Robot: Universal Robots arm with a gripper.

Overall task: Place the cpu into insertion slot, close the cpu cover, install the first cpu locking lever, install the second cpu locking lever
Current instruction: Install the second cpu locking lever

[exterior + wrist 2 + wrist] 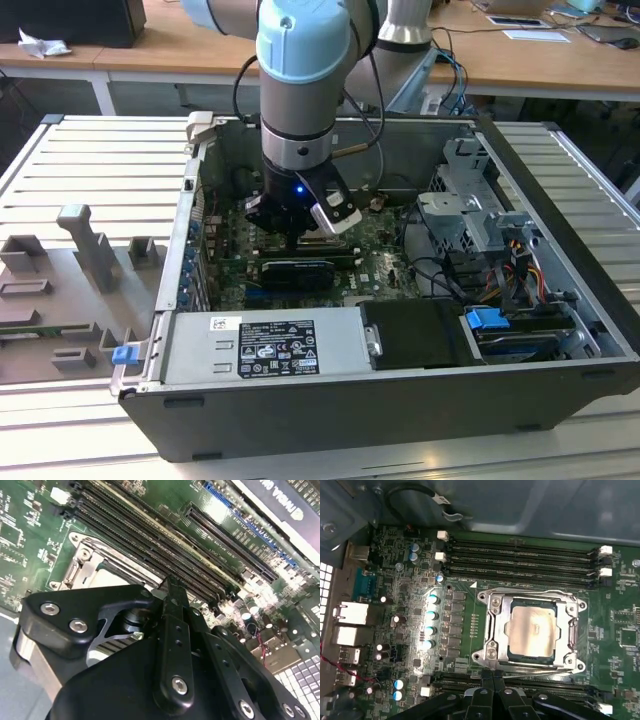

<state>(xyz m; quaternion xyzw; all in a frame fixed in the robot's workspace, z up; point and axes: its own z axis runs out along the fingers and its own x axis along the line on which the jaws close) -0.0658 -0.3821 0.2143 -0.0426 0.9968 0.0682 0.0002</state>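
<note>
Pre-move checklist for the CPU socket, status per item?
1. cpu seated in the insertion slot: ok, pale face lies flat and square inside the frame.
2. cpu cover closed: ok, the plate lies down around the chip.
3. Locking levers latched: cannot tell; a thin rod runs along the socket edge nearest the fingers.
4. gripper empty: ok, fingertips together with nothing between them.
5. Gripper position: ok, tips at the socket edge, over the memory slots.
</note>
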